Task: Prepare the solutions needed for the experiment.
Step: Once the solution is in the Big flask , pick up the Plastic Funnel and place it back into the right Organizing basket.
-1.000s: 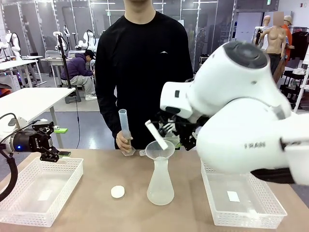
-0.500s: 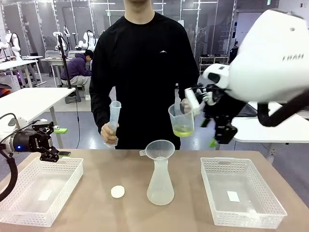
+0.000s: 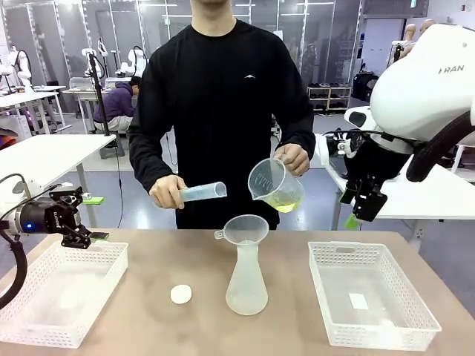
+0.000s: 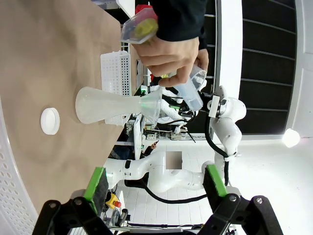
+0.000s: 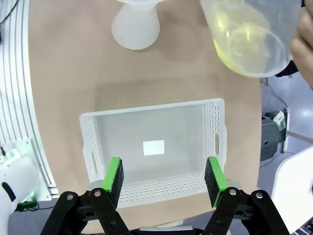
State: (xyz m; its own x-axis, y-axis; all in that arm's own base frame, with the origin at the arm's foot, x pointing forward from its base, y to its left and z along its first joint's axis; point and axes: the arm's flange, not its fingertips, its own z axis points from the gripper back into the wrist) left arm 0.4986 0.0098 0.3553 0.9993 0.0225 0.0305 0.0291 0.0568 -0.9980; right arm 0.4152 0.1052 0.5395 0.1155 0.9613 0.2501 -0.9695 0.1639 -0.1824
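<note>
Tilted beaker (image 3: 273, 182) holds yellow-green solution (image 3: 283, 202), flask (image 3: 246, 285) seemingly empty; left gripper (image 4: 155, 182) and right gripper (image 5: 165, 180) spread.

Light: the room is lit brightly and evenly (from overhead).
Shadows: soft ones are cast on the table (image 3: 148, 297).
Edges: wrist views are bent outward.

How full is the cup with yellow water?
Nearly empty: the tilted beaker holds only a shallow yellow-green layer pooled at its low side.

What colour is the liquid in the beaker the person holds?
The liquid is pale yellow-green; the right wrist view shows it best.
</note>
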